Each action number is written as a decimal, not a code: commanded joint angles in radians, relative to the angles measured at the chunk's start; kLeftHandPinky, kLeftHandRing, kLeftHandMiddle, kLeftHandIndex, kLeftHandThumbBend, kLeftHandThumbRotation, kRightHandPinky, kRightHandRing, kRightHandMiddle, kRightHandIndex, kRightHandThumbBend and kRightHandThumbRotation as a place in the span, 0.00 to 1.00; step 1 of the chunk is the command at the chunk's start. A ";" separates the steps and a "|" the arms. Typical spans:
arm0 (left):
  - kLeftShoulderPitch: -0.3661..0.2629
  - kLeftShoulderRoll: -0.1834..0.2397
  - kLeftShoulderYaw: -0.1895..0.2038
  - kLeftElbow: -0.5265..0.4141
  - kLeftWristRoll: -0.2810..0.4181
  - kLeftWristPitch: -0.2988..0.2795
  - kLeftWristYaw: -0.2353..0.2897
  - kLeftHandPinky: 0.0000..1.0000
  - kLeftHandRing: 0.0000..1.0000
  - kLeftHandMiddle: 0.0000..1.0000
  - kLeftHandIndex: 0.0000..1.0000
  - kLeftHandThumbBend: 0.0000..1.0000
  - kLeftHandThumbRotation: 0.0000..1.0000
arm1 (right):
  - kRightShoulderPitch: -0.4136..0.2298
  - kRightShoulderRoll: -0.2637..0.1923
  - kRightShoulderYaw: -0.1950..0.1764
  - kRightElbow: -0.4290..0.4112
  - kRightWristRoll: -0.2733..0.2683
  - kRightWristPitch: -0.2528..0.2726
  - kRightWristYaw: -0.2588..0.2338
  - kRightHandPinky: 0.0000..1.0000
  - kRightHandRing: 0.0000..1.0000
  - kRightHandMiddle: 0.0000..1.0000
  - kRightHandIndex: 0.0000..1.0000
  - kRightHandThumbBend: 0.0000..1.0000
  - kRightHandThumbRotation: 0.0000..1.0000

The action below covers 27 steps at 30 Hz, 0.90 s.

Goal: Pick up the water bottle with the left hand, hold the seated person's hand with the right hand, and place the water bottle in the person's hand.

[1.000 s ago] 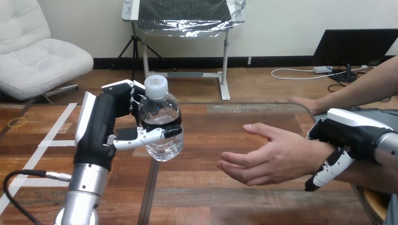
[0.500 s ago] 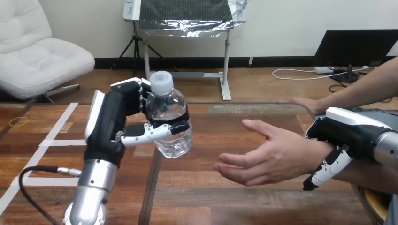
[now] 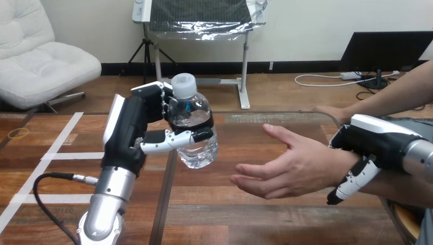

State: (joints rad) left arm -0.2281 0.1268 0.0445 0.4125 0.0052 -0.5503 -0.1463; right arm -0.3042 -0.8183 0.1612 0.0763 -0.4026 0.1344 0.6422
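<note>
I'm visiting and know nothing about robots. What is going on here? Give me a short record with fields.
left hand: fingers and thumb curled round the water bottle
water bottle: capped, roughly upright, lifted above the table
person's hand: open, palm toward the bottle, apart from it
right hand: lying over the person's wrist
handover: bottle not yet in the person's hand

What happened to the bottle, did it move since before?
Yes. The bottle in the left hand has gone further right of the table seam, toward the person's hand.
</note>
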 commanded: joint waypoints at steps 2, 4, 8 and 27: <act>-0.118 -0.025 -0.019 0.017 -0.013 -0.017 -0.010 0.25 0.30 0.36 0.39 0.73 0.00 | -0.088 0.055 0.019 0.036 -0.005 0.027 -0.009 0.17 0.23 0.32 0.33 0.84 0.00; -0.126 -0.032 -0.022 0.023 -0.015 -0.011 -0.012 0.25 0.30 0.36 0.39 0.73 0.00 | -0.095 0.060 0.027 0.039 -0.010 0.027 -0.010 0.17 0.23 0.32 0.33 0.85 0.00; -0.144 -0.045 -0.026 0.043 -0.019 -0.012 -0.018 0.26 0.31 0.36 0.39 0.73 0.00 | -0.108 0.069 0.038 0.044 -0.016 0.021 -0.014 0.16 0.22 0.31 0.34 0.85 0.00; -0.231 -0.097 -0.050 0.184 -0.018 -0.062 -0.059 0.27 0.33 0.37 0.40 0.73 0.00 | -0.170 0.115 0.081 0.045 -0.056 0.062 -0.004 0.18 0.26 0.34 0.36 0.84 0.00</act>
State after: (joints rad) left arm -0.3613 0.0518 0.0002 0.5725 0.0052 -0.5730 -0.2012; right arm -0.3979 -0.7440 0.2327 0.1126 -0.4533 0.1772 0.6426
